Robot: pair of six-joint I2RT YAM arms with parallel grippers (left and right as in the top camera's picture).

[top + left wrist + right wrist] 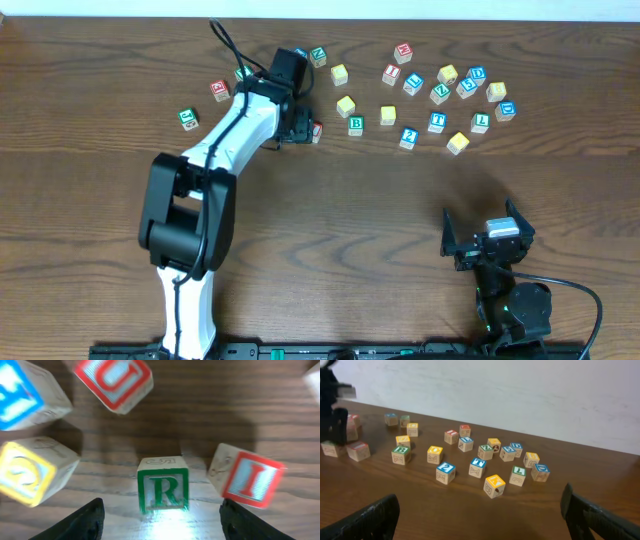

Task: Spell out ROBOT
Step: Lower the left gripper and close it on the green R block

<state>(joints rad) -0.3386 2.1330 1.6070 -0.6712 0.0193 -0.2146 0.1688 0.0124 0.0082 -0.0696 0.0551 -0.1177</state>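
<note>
Between the spread black fingers (80,522) of the left gripper (161,506) sits the small wooden cube with a green R (163,484) — resting on the dark wooden table (200,425), neither finger touching it, nothing grasped. Well apart from it, the right gripper (479,502) hangs with jaws spread wide — empty.

R cube (163,485) was smooth pale wood, green print slightly glossy; table (210,415) was dark grained wood, low sheen; left gripper (161,512) fingers (75,522) were matt black plastic.
</note>
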